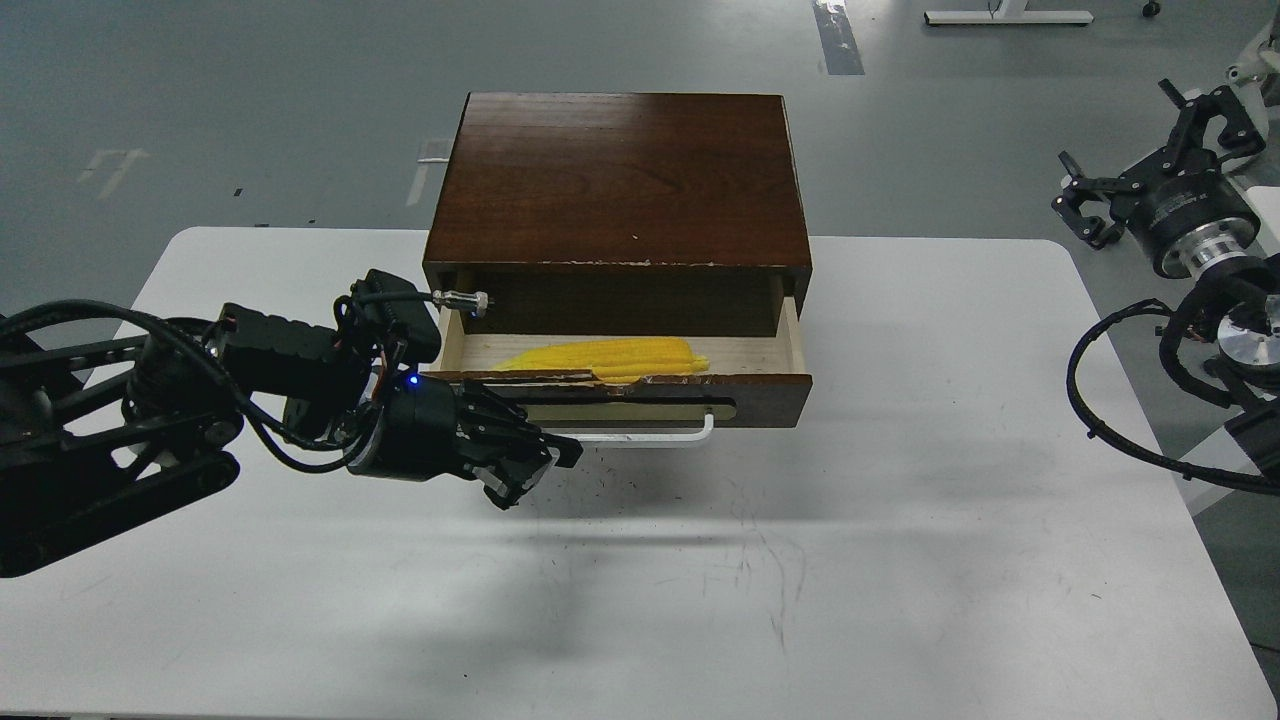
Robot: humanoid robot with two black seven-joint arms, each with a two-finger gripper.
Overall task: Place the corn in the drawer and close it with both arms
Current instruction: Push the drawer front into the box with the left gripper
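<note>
The dark brown wooden box [620, 180] stands at the back middle of the white table [900, 560]. Its drawer [740, 395] is pulled partly open, with pale wood inside and a chipped front edge. The yellow corn [610, 357] lies lengthwise in the drawer, left of middle. The white bar handle [660, 436] hangs on the drawer front. My left gripper [535, 470] sits in front of the drawer's left part, at the left end of the handle, its fingers close together with nothing seen between them. My right gripper [1150, 150] is raised off the table's right side, open and empty.
Grey floor lies beyond the table. My right arm's black cables [1110, 400] loop past the table's right edge. My left arm [150, 420] lies over the table's left part. The table front carries only scuff marks.
</note>
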